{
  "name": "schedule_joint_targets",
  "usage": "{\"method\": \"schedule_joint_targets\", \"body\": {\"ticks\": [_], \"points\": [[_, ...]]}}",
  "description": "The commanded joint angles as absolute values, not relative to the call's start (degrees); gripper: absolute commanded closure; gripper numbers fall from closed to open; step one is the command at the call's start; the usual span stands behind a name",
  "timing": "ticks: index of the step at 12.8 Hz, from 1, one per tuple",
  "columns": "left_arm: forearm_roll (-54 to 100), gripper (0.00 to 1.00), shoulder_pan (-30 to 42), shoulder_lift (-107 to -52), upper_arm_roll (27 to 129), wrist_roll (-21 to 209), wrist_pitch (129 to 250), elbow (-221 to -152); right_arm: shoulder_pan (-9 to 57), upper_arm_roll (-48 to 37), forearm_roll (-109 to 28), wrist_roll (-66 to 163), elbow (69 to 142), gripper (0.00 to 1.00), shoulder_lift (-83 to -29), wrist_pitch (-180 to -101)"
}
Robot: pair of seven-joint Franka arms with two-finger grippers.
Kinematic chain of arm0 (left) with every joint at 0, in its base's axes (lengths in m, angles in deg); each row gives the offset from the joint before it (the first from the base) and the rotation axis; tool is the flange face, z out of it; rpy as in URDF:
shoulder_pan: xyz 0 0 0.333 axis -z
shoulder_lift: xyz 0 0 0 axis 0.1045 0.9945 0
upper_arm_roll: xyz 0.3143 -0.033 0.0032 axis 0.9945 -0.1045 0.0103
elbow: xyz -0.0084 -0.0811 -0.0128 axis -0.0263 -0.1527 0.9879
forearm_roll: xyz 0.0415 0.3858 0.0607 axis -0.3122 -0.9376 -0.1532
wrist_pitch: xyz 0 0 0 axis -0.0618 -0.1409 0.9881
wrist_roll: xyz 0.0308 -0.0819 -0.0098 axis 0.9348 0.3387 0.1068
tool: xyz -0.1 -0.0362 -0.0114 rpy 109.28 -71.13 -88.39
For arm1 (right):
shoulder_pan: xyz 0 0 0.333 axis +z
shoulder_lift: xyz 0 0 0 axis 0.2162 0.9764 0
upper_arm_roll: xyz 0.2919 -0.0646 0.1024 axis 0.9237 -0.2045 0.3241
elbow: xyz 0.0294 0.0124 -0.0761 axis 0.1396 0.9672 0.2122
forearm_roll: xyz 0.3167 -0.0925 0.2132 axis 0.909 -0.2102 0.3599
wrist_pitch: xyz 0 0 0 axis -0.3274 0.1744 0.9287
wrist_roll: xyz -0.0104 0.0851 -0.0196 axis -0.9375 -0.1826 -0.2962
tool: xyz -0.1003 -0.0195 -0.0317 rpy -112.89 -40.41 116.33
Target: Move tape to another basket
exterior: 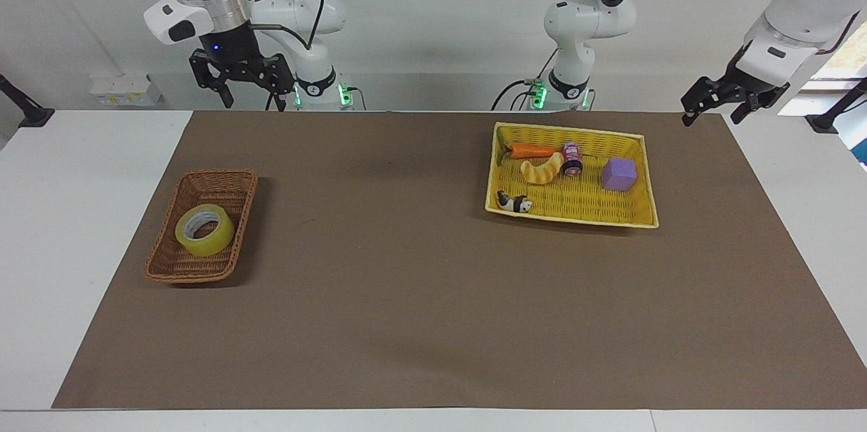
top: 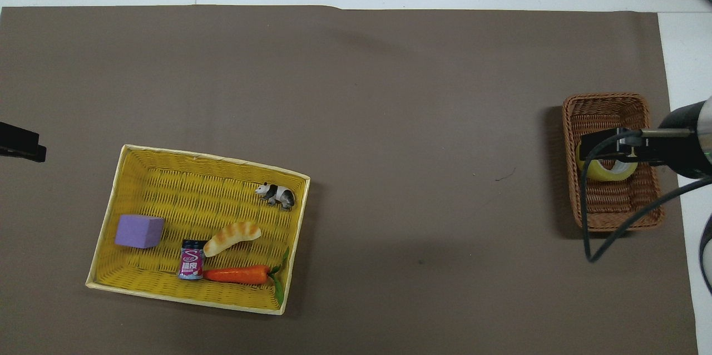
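The tape [exterior: 204, 229], a yellow roll with a pale core, lies in the small brown wicker basket [exterior: 177, 275] toward the right arm's end of the table. In the overhead view the tape [top: 599, 173] is partly covered by the right arm's wrist above the basket [top: 623, 225]. My right gripper [exterior: 249, 101] is open and empty, raised high above the basket's end of the table. My left gripper [exterior: 710, 118] is open and empty and waits raised over the table's corner at the left arm's end.
A larger yellow woven basket [exterior: 576, 219] toward the left arm's end holds a carrot [exterior: 533, 150], a croissant toy [exterior: 542, 169], a small can [exterior: 572, 159], a purple cube [exterior: 620, 174] and a panda figure [exterior: 513, 202]. A brown mat [exterior: 406, 296] covers the table.
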State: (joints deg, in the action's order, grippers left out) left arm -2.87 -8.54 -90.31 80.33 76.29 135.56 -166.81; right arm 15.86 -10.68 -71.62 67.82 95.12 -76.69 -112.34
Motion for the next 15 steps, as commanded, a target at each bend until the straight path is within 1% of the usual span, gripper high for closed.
{"method": "schedule_joint_targets", "body": {"ticks": [1, 3, 6, 7, 10, 11, 13, 15], "points": [[-2.41, 0.00, -9.34, -90.64, 79.96, 75.62, 134.85, -166.41, 14.86, -11.29, -70.01, 65.67, 96.64, 0.00, -77.94, -112.57], [-2.41, 0.00, -9.34, -90.64, 79.96, 75.53, 134.85, -166.41, 14.33, -11.47, -71.42, 62.95, 95.59, 0.00, -77.51, -111.79], [-2.41, 0.00, -9.34, -90.64, 79.96, 75.62, 134.85, -166.41, 13.36, -11.65, -76.32, 60.05, 90.58, 0.00, -77.15, -106.00], [-2.41, 0.00, -9.34, -90.64, 79.96, 75.53, 134.85, -166.41, 13.36, -11.56, -77.30, 58.99, 90.40, 0.00, -77.24, -104.94], [-2.41, 0.00, -9.34, -90.64, 79.96, 75.53, 134.85, -166.41, 14.33, -11.04, -76.43, 59.33, 93.81, 0.00, -78.99, -106.33], [-2.41, 0.00, -9.34, -90.64, 79.96, 75.53, 134.85, -166.41, 14.33, -10.94, -76.34, 59.42, 94.17, 0.00, -79.00, -107.64], [-2.41, 0.00, -9.34, -90.64, 79.96, 75.62, 134.85, -166.41, 14.07, -10.94, -76.17, 59.59, 94.87, 0.00, -79.52, -107.39], [-2.41, 0.00, -9.34, -90.64, 79.96, 75.62, 134.85, -166.41, 13.63, -11.20, -72.41, 63.27, 96.10, 0.00, -80.23, -107.82]]}}
